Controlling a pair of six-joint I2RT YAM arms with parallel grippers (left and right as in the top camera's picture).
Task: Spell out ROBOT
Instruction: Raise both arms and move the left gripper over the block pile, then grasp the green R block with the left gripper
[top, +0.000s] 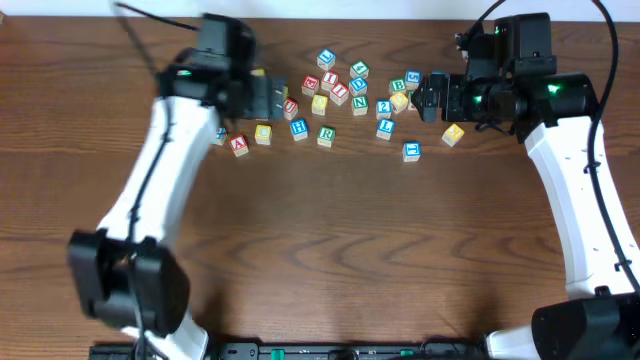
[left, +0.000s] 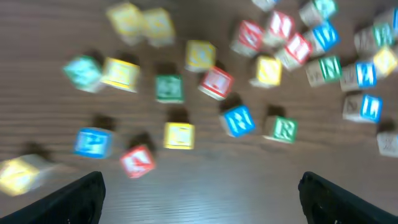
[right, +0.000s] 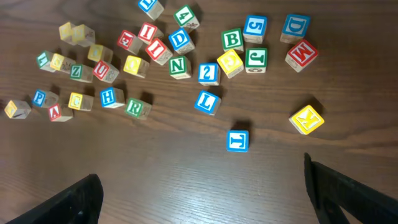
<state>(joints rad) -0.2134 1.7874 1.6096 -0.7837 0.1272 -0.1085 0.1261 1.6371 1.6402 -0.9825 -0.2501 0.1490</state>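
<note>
Lettered wooden blocks lie scattered across the far middle of the table. A green R block shows in the right wrist view and, blurred, in the left wrist view. A blue T block lies alone nearest the front. A green B block sits in the right part of the cluster. My left gripper is open and empty over the cluster's left edge. My right gripper is open and empty at its right edge.
Other blocks include a yellow K, a red M, a blue L, a blue H and a red A. Bare wooden table stretches in front of the blocks.
</note>
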